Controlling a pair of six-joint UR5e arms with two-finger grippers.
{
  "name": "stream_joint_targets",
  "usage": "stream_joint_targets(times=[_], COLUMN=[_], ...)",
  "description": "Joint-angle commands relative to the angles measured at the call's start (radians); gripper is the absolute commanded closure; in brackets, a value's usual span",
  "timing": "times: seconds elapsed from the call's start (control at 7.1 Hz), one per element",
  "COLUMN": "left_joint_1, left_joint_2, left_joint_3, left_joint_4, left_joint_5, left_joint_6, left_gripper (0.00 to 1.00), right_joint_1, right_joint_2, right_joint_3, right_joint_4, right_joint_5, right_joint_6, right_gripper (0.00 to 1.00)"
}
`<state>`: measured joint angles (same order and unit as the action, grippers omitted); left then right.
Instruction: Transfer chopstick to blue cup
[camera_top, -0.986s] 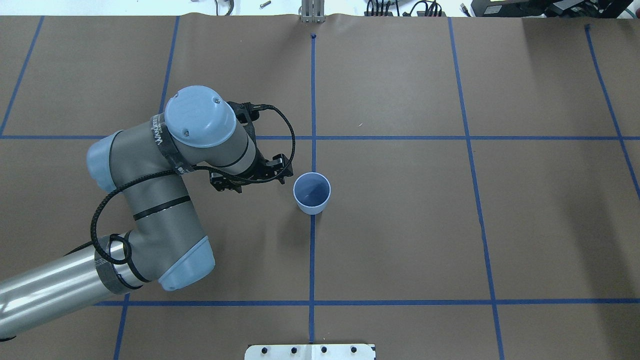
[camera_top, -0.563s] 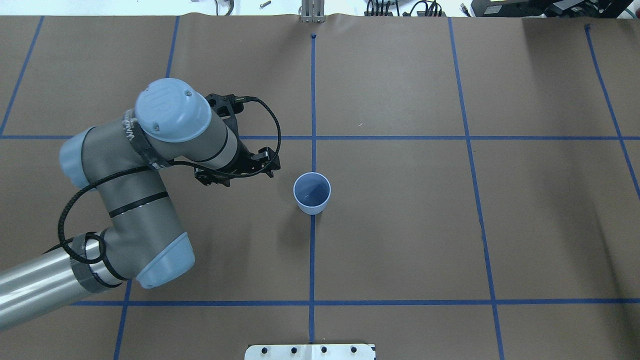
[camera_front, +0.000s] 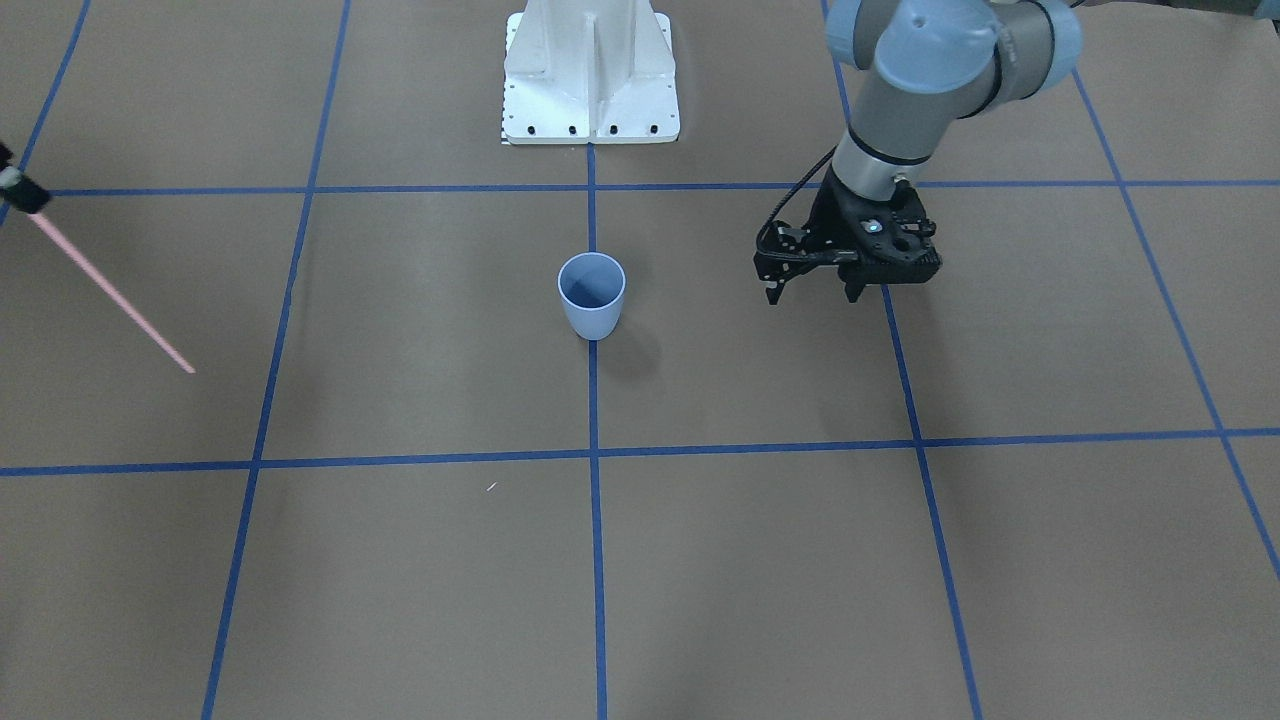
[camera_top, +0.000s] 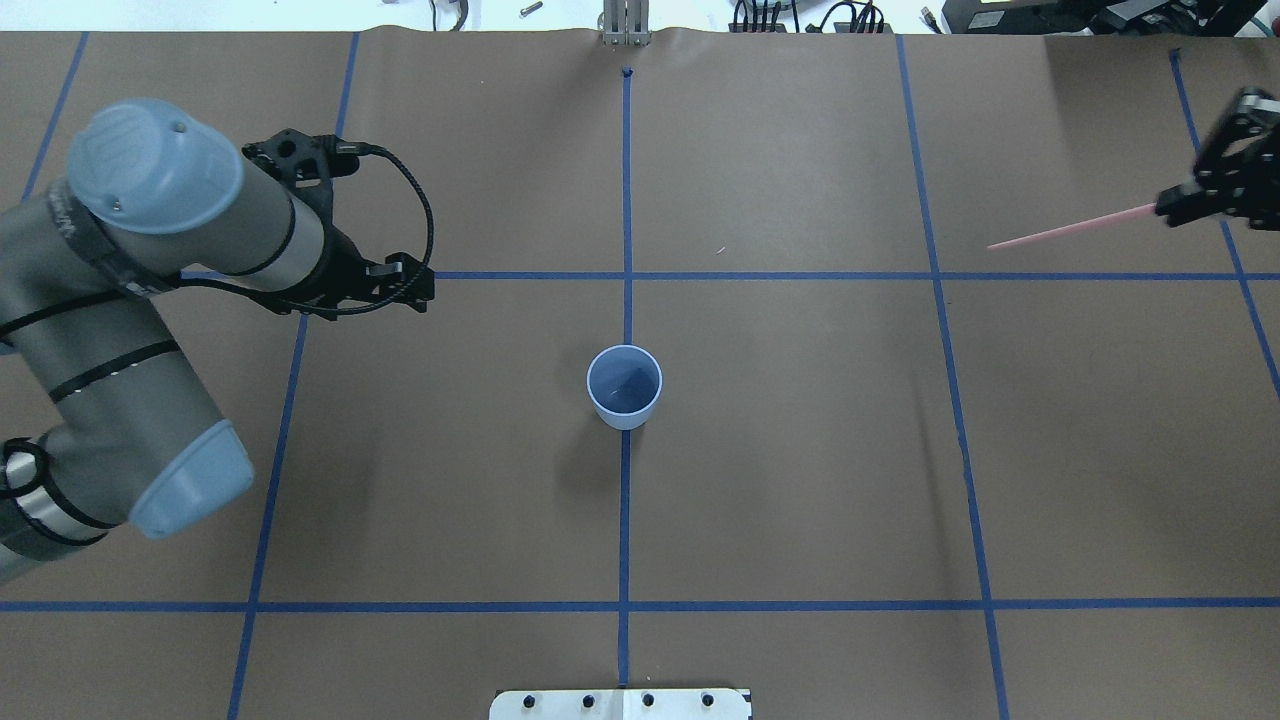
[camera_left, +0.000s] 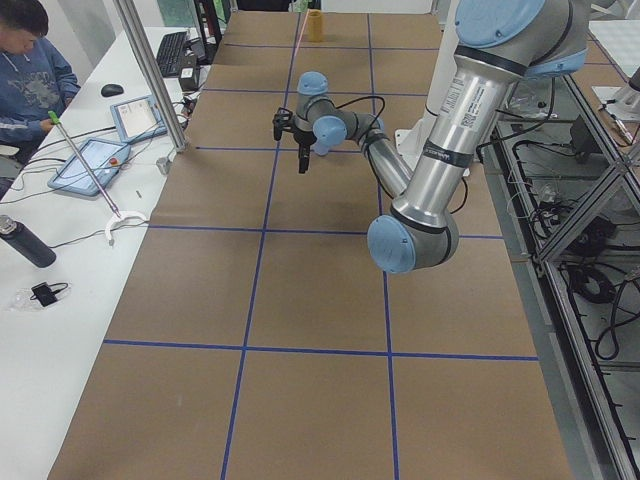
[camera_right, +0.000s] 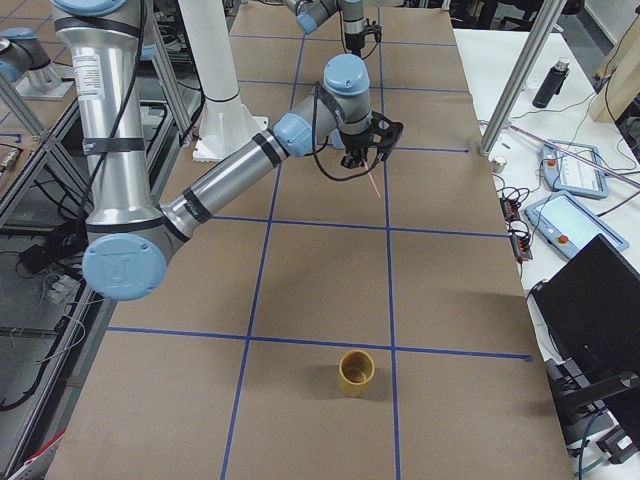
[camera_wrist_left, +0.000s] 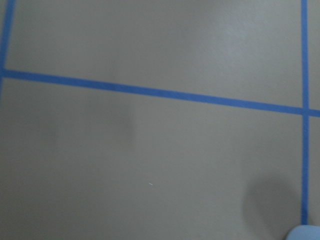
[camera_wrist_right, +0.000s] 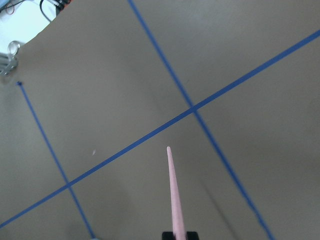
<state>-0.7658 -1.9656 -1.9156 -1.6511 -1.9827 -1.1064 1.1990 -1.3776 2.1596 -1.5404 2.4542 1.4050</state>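
Worktop (camera_top: 800, 500) covered in brown paper, gridded with blue tape. Blue cup (camera_top: 624, 420) upright at centre, empty. Chopstick (camera_top: 1070, 228) pinched by right gripper (camera_top: 1172, 209) fingers; left gripper (camera_front: 813, 294) fingers parted, empty.

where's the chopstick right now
The chopstick is held at one end by the right gripper near the right edge of the overhead view. Its free tip points left, well to the right of the cup at the table's centre.

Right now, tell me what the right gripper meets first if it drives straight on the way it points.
Probably the table: the chopstick in the right gripper slants down toward bare paper, tip leading, well short of the blue cup. Depth is hard to judge.
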Motion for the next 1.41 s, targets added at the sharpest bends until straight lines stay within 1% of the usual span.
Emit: stream_joint_targets(times=[0.0, 0.14, 0.28, 0.42, 0.56, 0.85, 1.13, 1.27], left_joint_1=[-0.143, -0.164, -0.165, -0.165, -0.165, -0.165, -0.165, -0.165], left_joint_2=[0.082, 0.099, 0.103, 0.103, 0.103, 0.103, 0.103, 0.103], left_joint_3=[-0.013, -0.017, -0.017, -0.016, -0.016, -0.014, -0.016, -0.016], left_joint_4=[-0.001, -0.001, 0.000, 0.001, 0.001, 0.001, 0.002, 0.002], left_joint_5=[-0.153, -0.160, -0.160, -0.160, -0.160, -0.160, -0.160, -0.160], left_joint_6=[0.143, 0.178, 0.178, 0.178, 0.178, 0.177, 0.177, 0.177], left_gripper=[0.02, 0.02, 0.02, 0.02, 0.02, 0.02, 0.02, 0.02], right_joint_1=[-0.227, -0.324, -0.375, -0.425, -0.453, -0.466, -0.521, -0.545], right_joint_2=[0.323, 0.384, 0.426, 0.452, 0.453, 0.453, 0.457, 0.459], right_joint_3=[-0.073, -0.075, -0.079, -0.084, -0.092, -0.101, -0.141, -0.151], right_joint_4=[-0.093, -0.093, -0.093, -0.093, -0.093, -0.095, -0.093, -0.093], right_joint_5=[-0.058, -0.105, -0.112, -0.150, -0.178, -0.190, -0.257, -0.276], right_joint_6=[0.297, 0.372, 0.415, 0.417, 0.417, 0.417, 0.414, 0.414], right_gripper=[1.00, 1.00, 1.00, 1.00, 1.00, 1.00, 1.00, 0.99])
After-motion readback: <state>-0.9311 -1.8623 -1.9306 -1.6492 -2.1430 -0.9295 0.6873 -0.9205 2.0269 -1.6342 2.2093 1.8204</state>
